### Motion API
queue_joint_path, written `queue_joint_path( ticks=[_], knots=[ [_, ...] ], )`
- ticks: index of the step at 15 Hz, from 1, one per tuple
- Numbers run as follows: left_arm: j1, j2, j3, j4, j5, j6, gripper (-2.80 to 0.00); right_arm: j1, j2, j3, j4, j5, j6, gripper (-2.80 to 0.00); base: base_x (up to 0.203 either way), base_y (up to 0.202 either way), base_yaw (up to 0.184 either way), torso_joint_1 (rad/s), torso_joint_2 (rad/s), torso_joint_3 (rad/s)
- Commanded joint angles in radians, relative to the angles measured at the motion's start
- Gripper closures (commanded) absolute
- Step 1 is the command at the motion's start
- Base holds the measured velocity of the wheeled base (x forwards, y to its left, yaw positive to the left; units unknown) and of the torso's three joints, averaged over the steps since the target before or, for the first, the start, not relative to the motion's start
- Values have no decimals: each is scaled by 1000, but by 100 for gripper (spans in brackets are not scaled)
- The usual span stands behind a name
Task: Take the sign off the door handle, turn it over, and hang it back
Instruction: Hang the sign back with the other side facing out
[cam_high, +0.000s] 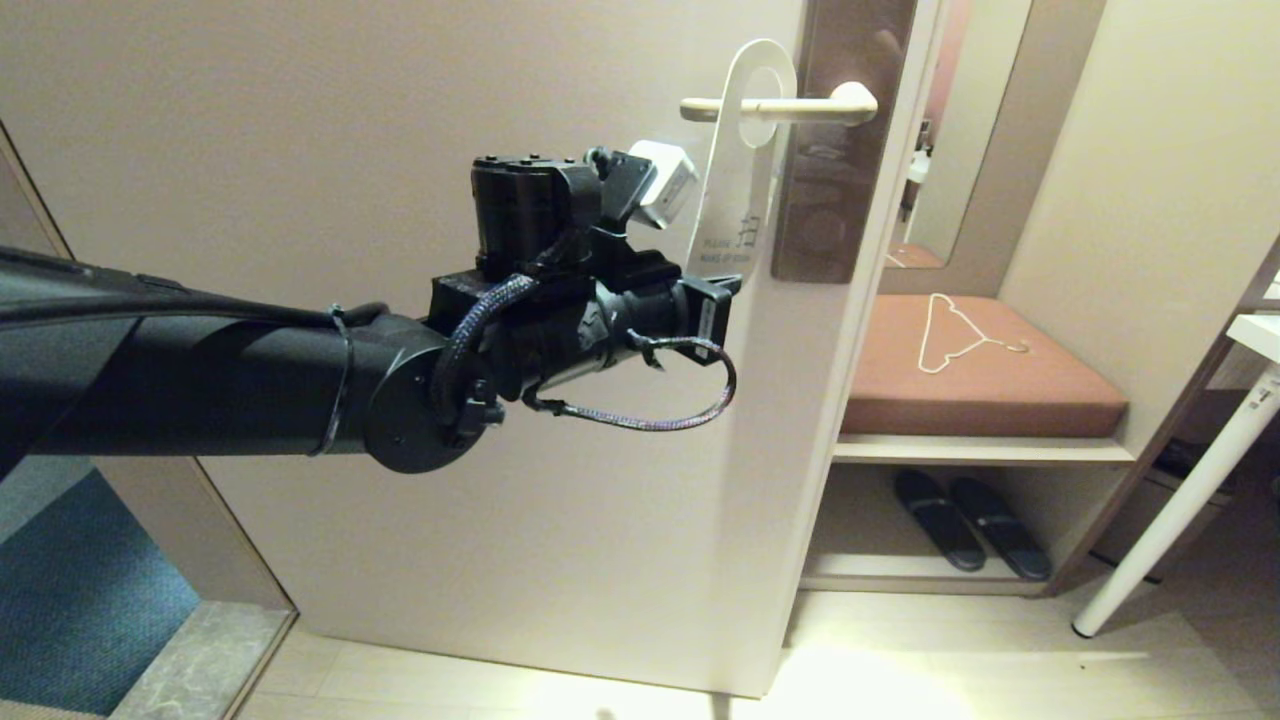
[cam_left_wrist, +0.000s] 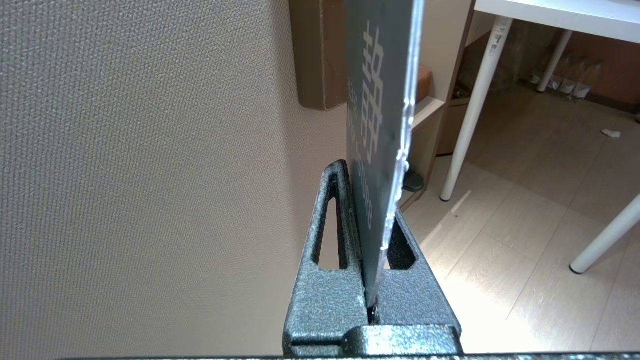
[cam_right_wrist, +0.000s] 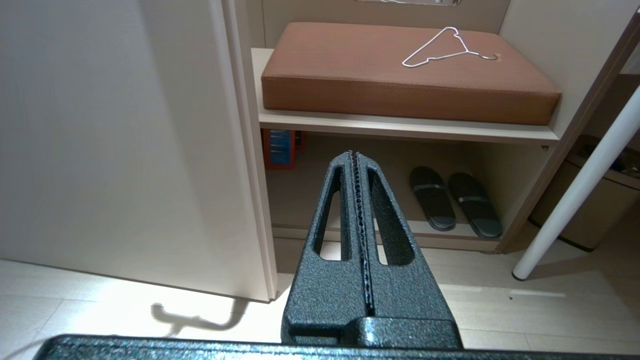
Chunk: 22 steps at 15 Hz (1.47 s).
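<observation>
I see one door (cam_high: 450, 120), with one door handle (cam_high: 790, 106) at its right edge. To the right, one shelf unit (cam_high: 985, 452) carries one brown cushion (cam_high: 975, 375) bearing one wire hanger (cam_high: 955, 335); below sit two slippers (cam_high: 970, 535). One sign (cam_high: 738, 190) hangs on the handle, white face toward me. My left gripper (cam_left_wrist: 372, 220) pinches its lower edge; my right gripper (cam_right_wrist: 357, 165), low and idle, is closed, empty.

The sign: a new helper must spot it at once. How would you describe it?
Find the beige door, then its straight lever door handle beside the brown plate. The sign hangs there by its oval hole, white side out, lower end clamped in the left gripper; it's flat card, unlike the wire hanger on the bench.
</observation>
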Motion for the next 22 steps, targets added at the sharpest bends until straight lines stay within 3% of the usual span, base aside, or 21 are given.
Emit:
queue_joint_path(
  ticks=[1,22],
  knots=[
    [-2,0,-2,-3,-2,1,0,0,0,0,-1,0,0,0,0,0,0,0,0,0],
    [-30,9,-13,10,8,10,0,0,0,0,-1,0,0,0,0,0,0,0,0,0]
  ],
)
